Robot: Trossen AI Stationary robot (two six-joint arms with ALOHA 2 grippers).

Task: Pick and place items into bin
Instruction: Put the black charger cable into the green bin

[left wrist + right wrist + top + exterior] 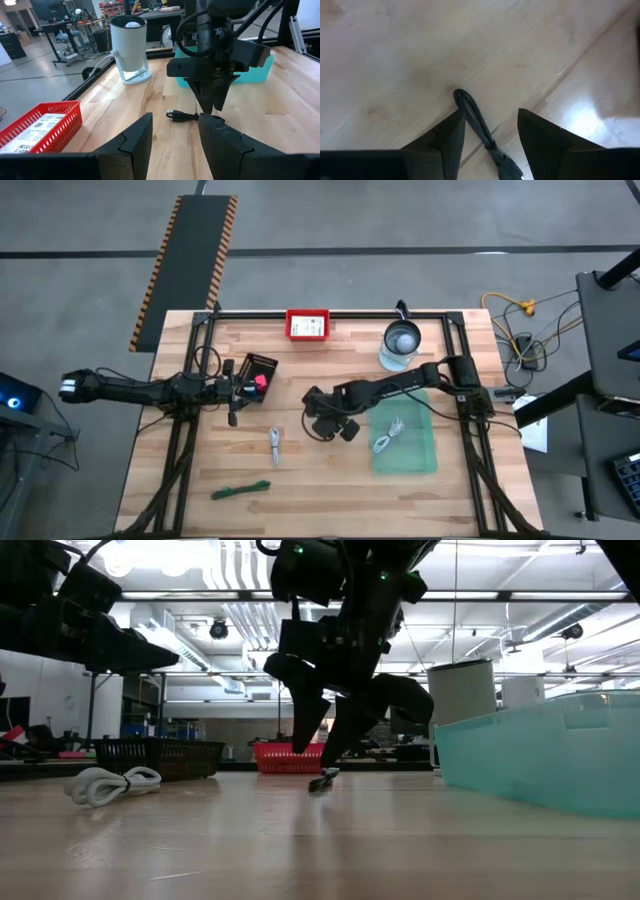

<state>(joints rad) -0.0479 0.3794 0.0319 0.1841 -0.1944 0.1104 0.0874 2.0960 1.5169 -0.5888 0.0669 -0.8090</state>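
The left gripper (232, 392) waits parted and empty, aimed across the table (300, 480), the pink ball (262, 381) just beside it. The right gripper (487, 125) points straight down, fingers narrowly apart astride the bundled black cable (479, 125), likely to pinch it. The bin (425, 450) lies to its right, another cable (388, 438) already inside.

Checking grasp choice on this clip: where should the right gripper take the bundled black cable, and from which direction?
Probably mid-bundle, from straight above. The bundled black cable lies flat on the table, between the open fingers of the right gripper, which straddle its width.
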